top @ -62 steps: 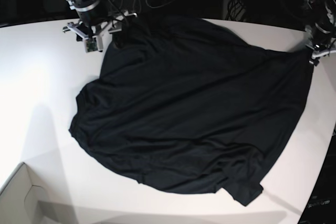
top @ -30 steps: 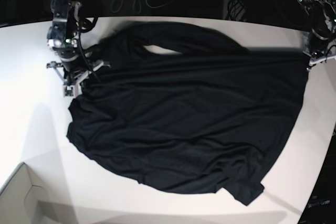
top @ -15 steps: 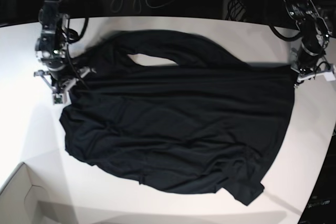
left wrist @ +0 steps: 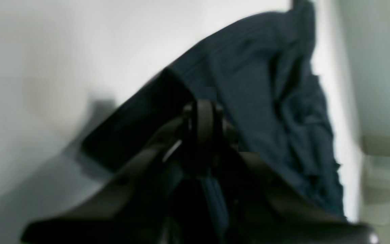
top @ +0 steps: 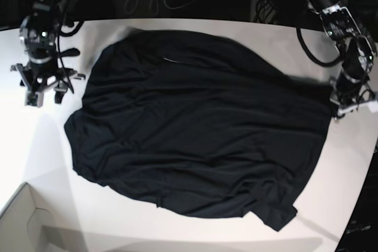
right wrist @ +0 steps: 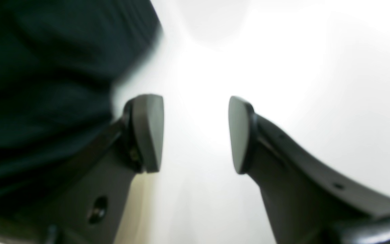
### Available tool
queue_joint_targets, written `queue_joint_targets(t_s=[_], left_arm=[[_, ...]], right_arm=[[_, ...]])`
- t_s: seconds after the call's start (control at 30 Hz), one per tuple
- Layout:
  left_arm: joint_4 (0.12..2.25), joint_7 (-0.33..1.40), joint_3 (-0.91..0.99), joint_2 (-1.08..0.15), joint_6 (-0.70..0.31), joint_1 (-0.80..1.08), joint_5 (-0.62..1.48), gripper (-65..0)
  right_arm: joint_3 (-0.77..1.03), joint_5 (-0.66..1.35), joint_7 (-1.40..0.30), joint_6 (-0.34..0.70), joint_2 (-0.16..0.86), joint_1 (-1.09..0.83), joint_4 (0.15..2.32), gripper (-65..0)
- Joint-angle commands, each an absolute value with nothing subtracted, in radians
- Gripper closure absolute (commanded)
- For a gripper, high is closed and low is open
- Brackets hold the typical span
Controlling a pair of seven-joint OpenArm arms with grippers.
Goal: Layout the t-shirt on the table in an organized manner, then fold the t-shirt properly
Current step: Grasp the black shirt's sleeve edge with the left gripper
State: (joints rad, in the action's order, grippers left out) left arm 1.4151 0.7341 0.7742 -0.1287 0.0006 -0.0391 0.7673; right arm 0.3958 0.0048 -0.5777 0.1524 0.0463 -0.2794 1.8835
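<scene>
My left pincer [left wrist: 195, 135] is closed on the black shirt [top: 195, 128]. My right pincer [right wrist: 196, 135] is wide apart and empty, with the shirt just beside it. If the left pulls alone, the shirt may bunch up.

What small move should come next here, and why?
Probably the left end effector should release its pinch on the black t-shirt: the right end effector stands open beside the cloth, holding nothing, and the shirt lies spread across the table with only its left-arm side gripped.
</scene>
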Motion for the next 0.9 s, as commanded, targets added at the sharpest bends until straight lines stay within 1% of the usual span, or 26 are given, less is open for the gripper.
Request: queue_joint_targets(t_s=[0.0,0.03,0.1,0.2,0.3,0.47,0.73,0.77,0.8,0.87], left_arm=[[1.434,0.722,0.763,-0.143,-0.005,-0.071,0.774,-0.1],[1.434,0.733,0.743,-0.147,-0.005,-0.085,0.773,-0.1],[1.432,0.73,0.705,-0.148,-0.005,-0.104,0.773,-0.1],[1.431,0.728,0.651,-0.145,-0.004,-0.137,0.773,-0.1],[1.395,0.728,0.602,-0.145,-0.004,-0.182,0.773,-0.1],[1.32,0.728,0.595,-0.151,-0.004,-0.229,0.773,-0.3],[1.257,0.728,0.596,-0.156,-0.004,-0.193,0.777,-0.6],[1.251,0.728,0.596,-0.156,-0.004,-0.191,0.774,-1.1],[1.239,0.73,0.596,-0.156,-0.004,-0.18,0.777,-2.9],[1.233,0.73,0.596,-0.156,-0.004,-0.165,0.78,-8.6]], right_arm=[[0.395,0.002,-0.568,0.151,0.028,-0.331,1.929,-30.9],[0.372,0.002,-0.567,0.151,0.001,-0.371,1.965,-30.9],[0.298,0.002,-0.565,0.151,-0.024,-0.446,1.997,-30.9],[0.185,0.002,-0.539,0.151,-0.024,-0.526,1.994,-30.7],[0.13,0.002,-0.493,0.151,-0.025,-0.584,1.994,-30.7],[0.093,0.002,-0.456,0.151,-0.025,-0.633,1.995,-30.6],[-0.024,0.002,-0.455,0.151,-0.024,-0.661,1.995,-30.6],[-0.03,0.002,-0.455,0.151,-0.024,-0.661,1.995,-30.6],[-0.038,0.002,-0.455,0.151,-0.024,-0.659,1.995,-30.6],[-0.042,0.002,-0.455,0.151,-0.024,-0.656,1.995,-30.6]])
